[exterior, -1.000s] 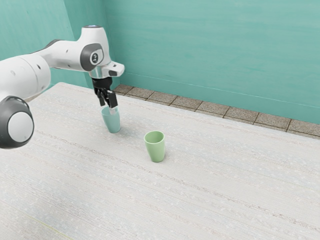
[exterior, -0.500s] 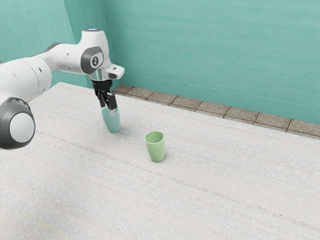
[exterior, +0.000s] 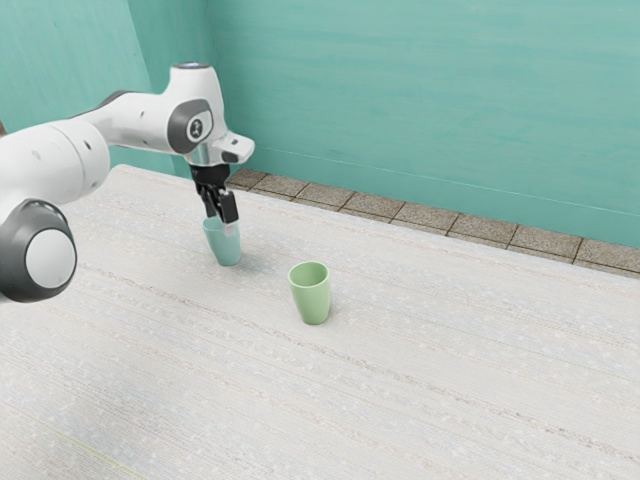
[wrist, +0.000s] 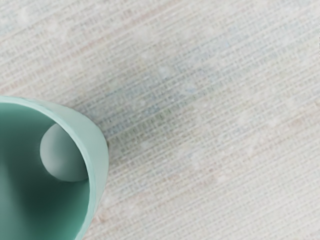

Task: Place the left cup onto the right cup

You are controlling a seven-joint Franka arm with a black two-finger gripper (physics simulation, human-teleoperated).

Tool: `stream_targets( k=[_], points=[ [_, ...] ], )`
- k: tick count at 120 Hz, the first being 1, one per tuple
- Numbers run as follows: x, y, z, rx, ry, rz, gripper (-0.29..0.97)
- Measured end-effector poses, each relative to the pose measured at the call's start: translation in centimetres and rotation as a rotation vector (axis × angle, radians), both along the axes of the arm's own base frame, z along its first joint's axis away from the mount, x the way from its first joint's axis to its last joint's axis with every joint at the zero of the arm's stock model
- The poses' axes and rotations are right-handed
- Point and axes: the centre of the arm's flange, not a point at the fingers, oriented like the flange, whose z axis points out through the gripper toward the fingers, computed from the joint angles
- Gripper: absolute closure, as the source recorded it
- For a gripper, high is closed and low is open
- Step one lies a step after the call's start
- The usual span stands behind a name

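A teal cup stands upright on the pale table, at the exterior view's left. A light green cup stands upright to its right and nearer the front, apart from it. My gripper points down at the teal cup's rim, its fingertips level with the rim's top. The fingers stand apart, open, and the cup rests on the table. In the wrist view the teal cup lies just under my hand, with its inside and round bottom showing.
The table stretches wide toward the exterior view's right and front. A strip of brown tiles runs along the foot of the teal wall behind the table.
My hand has turned about its vertical axis and sunk slightly toward the teal cup's rim. Neither cup has moved.
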Motion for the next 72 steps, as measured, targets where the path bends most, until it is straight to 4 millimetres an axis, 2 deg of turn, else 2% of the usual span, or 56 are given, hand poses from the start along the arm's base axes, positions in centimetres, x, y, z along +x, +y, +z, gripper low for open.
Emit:
stream_targets(
  k=[72],
  points=[
    [0.7,0.5,-2.0,0.013,-0.012,-0.03,0.0]
  ],
)
